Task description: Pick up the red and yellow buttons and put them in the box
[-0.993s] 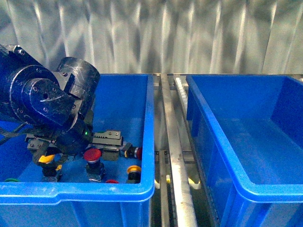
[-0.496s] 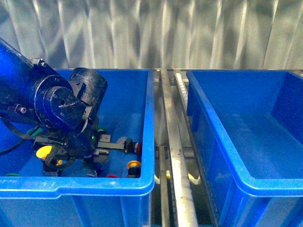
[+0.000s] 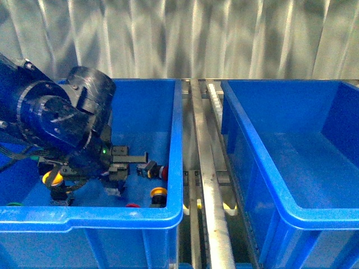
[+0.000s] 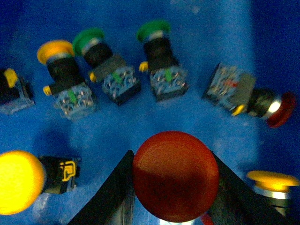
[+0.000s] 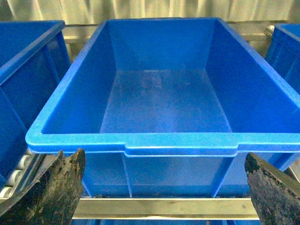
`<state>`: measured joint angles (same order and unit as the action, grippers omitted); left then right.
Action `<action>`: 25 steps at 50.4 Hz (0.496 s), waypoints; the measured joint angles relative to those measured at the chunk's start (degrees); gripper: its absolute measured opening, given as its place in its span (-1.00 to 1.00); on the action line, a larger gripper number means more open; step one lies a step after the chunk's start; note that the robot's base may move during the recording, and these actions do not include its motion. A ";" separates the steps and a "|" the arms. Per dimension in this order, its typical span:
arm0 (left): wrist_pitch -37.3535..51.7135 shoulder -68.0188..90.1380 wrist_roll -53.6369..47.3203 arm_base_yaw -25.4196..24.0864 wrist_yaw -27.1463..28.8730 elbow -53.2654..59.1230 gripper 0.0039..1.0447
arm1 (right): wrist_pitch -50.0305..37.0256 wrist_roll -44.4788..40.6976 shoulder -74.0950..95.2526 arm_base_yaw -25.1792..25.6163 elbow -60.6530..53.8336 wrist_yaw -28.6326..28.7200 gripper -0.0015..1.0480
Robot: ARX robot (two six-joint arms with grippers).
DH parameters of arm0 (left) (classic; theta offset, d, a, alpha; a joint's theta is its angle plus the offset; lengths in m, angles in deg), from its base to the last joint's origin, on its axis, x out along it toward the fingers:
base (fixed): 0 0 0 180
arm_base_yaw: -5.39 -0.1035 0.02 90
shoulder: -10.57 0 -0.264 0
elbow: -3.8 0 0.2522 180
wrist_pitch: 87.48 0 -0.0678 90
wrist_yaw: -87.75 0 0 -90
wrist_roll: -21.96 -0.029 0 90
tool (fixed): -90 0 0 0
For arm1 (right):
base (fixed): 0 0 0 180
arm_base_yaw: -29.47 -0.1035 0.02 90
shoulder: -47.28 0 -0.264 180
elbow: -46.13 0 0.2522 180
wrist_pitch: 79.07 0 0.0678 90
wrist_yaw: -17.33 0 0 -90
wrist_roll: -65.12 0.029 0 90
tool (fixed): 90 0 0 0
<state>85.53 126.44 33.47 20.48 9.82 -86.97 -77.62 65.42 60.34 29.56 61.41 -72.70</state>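
In the left wrist view my left gripper (image 4: 174, 187) is shut on a red button (image 4: 176, 174); its round cap fills the gap between the black fingers. In the front view that gripper (image 3: 116, 178) hangs low inside the left blue bin (image 3: 90, 219). On the bin floor lie another red button (image 4: 280, 110), yellow buttons (image 4: 56, 51) (image 4: 18, 180) (image 4: 273, 179) and green ones (image 4: 89, 40) (image 4: 153, 30). The box (image 3: 259, 168) stands empty at the right. My right gripper (image 5: 164, 197) is open in front of the box's near rim (image 5: 164, 140), holding nothing.
A metal roller rail (image 3: 210, 185) runs between the two bins. A corrugated metal wall (image 3: 179, 39) closes the back. A red button (image 3: 161, 171) and a yellow button (image 3: 159, 193) lie close to the left bin's right wall. Further blue bins flank the box in the right wrist view.
My left arm dipped down onto the upright red button, shut on it, and has risen slightly. That button no longer stands on the bin floor.
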 joint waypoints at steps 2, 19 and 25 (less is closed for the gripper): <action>2.10 -2.34 0.20 -0.28 -1.31 1.70 -0.36 | 0.00 0.00 0.00 0.00 0.00 0.00 0.88; 14.12 -18.73 4.00 -6.47 -15.34 17.05 -0.36 | 0.00 0.00 0.00 0.00 0.00 0.00 0.88; 18.03 -20.48 7.28 -7.80 -18.12 21.05 -0.36 | 0.00 0.00 0.00 0.00 0.00 0.00 0.88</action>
<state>103.56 105.96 40.75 12.68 -8.30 -65.92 -77.62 65.42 60.34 29.56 61.41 -72.70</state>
